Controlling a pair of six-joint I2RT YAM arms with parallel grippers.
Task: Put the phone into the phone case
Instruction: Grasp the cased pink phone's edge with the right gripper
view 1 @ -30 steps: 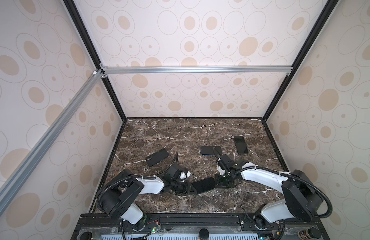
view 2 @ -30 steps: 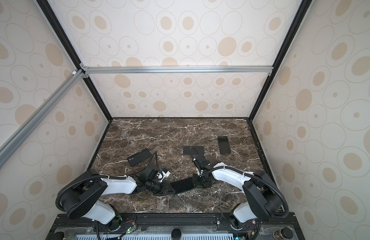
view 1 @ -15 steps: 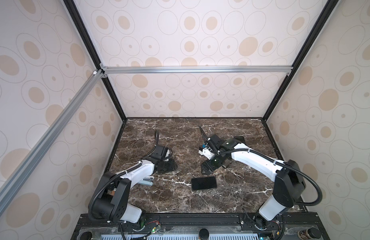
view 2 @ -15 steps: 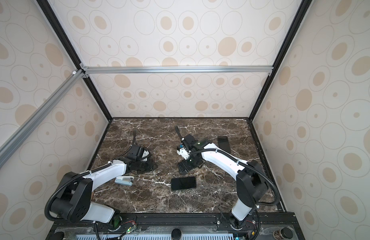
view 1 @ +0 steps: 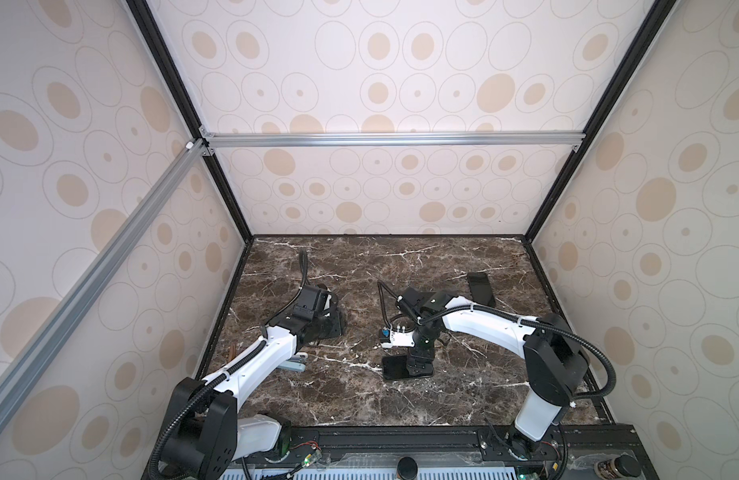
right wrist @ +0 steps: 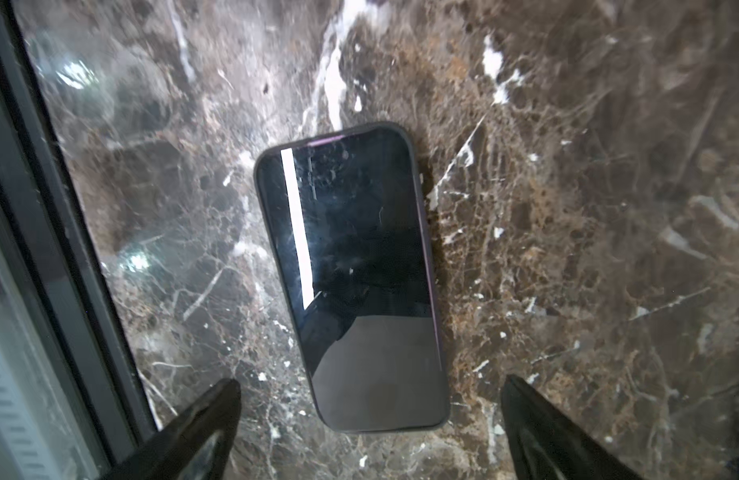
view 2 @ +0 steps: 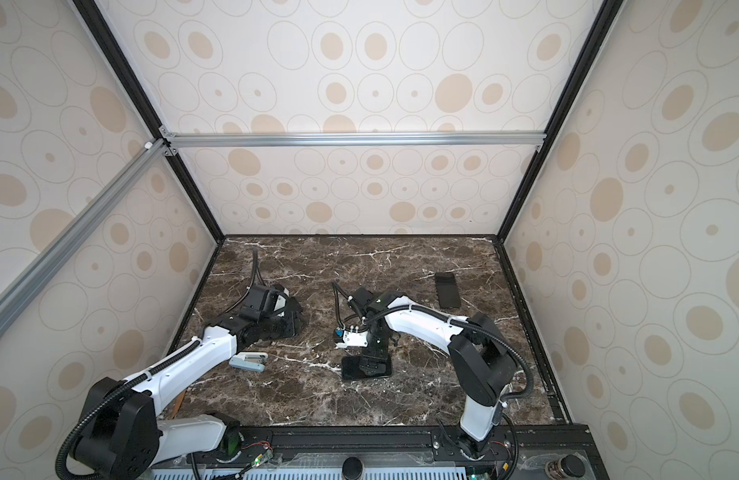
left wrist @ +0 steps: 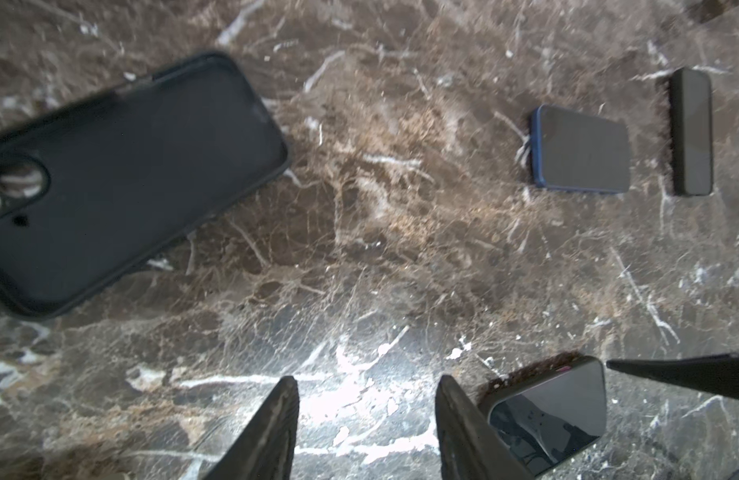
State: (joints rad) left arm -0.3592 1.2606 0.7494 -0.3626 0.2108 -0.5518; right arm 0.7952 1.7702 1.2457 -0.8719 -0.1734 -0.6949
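Lying screen-up, glossy black phone point(right wrist: 351, 282), empty matte case point(left wrist: 122, 178), left hand point(left wrist: 366, 379) and right hand point(right wrist: 369, 380) apart

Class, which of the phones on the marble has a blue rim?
The blue-rimmed phone, lying beside the slim dark phone; no other rim is blue.

The phone point(right wrist: 351, 274) lies flat, screen up. Its dark glass reflects a bright strip, and a dark rim runs around its edge. It sits directly below the right gripper point(right wrist: 369, 380), with one short end between the spread fingers and touching neither.

The phone case point(left wrist: 122, 178) is black and empty, open side up, with a camera cut-out at one end. It lies flat ahead of the left gripper point(left wrist: 366, 379), off to one side and clear of both fingers.
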